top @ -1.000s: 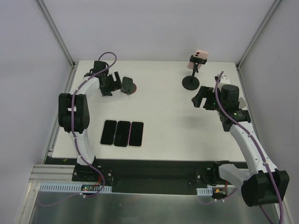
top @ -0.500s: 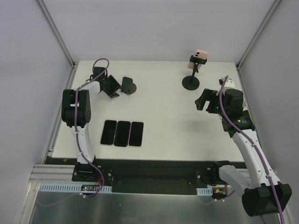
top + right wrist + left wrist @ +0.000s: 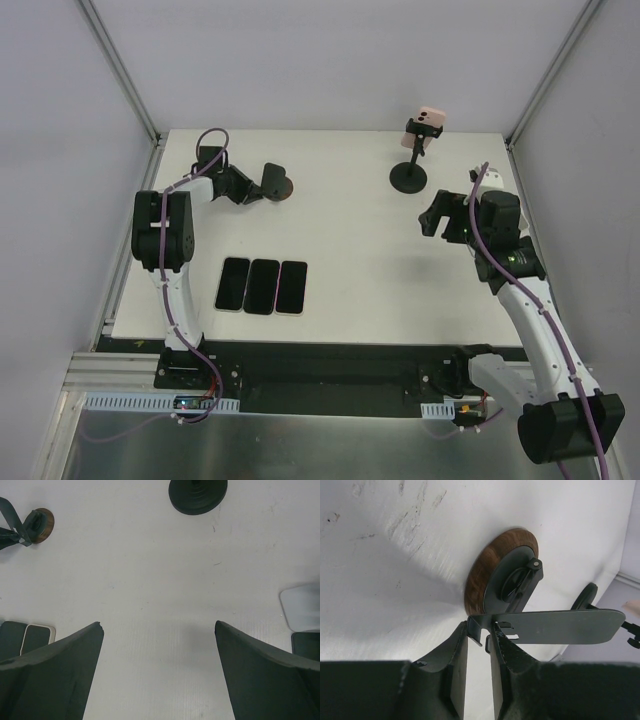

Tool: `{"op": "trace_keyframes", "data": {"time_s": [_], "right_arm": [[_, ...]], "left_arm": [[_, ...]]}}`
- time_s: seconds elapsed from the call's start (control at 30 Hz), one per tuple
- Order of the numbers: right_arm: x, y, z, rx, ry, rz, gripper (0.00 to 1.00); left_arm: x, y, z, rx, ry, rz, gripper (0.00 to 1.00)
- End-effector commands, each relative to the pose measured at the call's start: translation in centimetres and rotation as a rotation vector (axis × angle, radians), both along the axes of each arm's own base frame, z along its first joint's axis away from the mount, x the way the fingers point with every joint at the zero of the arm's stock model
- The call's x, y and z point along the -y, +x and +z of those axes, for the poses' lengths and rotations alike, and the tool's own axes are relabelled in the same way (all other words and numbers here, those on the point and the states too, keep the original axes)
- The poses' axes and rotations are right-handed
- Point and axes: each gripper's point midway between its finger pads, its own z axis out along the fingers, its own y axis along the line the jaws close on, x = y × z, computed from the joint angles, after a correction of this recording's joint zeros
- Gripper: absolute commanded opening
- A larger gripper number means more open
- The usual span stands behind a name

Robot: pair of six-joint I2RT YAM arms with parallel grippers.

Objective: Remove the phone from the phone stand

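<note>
The pink phone (image 3: 431, 116) stands upright in the clamp of a black phone stand (image 3: 409, 177) at the back right. My right gripper (image 3: 432, 214) hovers in front of that stand, open and empty; its wrist view shows the stand's round base (image 3: 198, 495) beyond the gripper (image 3: 158, 624). At the back left is a second stand with a wooden base (image 3: 492, 562) and a bare black plate (image 3: 560, 626). My left gripper (image 3: 479, 637) is shut on the hooked lip of that plate, both fingers touching it.
Three phones (image 3: 262, 286) lie side by side, face up, near the left front of the table. A white object (image 3: 300, 607) and a dark one (image 3: 306, 644) lie by the right edge. Grey walls close in the table on three sides.
My left gripper has gone from wide open to closed on the plate's lip, and its arm shifted slightly. The right arm moved slightly to the right.
</note>
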Motion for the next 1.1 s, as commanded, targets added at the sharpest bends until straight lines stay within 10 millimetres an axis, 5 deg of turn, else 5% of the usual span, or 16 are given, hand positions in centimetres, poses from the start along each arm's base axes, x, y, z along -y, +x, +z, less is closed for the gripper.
{"op": "trace_keyframes", "data": {"time_s": [0.0, 0.13, 0.67, 1.07], "right_arm": [[-0.2, 0.8, 0.5, 0.014, 0.03, -0.017, 0.96], [-0.7, 1.4, 0.8, 0.021, 0.05, -0.002, 0.96], [-6.2, 4.6, 1.0, 0.009, 0.16, 0.146, 0.96], [-11.6, 4.8, 0.7, 0.019, 0.187, 0.314, 0.96]], "left_arm": [[0.3, -0.4, -0.5, -0.021, -0.036, 0.006, 0.12], [0.5, -0.4, 0.3, 0.01, -0.05, -0.003, 0.0], [2.5, -3.8, 2.0, 0.031, -0.103, -0.108, 0.0], [7.1, -6.5, 3.5, 0.032, -0.168, -0.243, 0.0]]}}
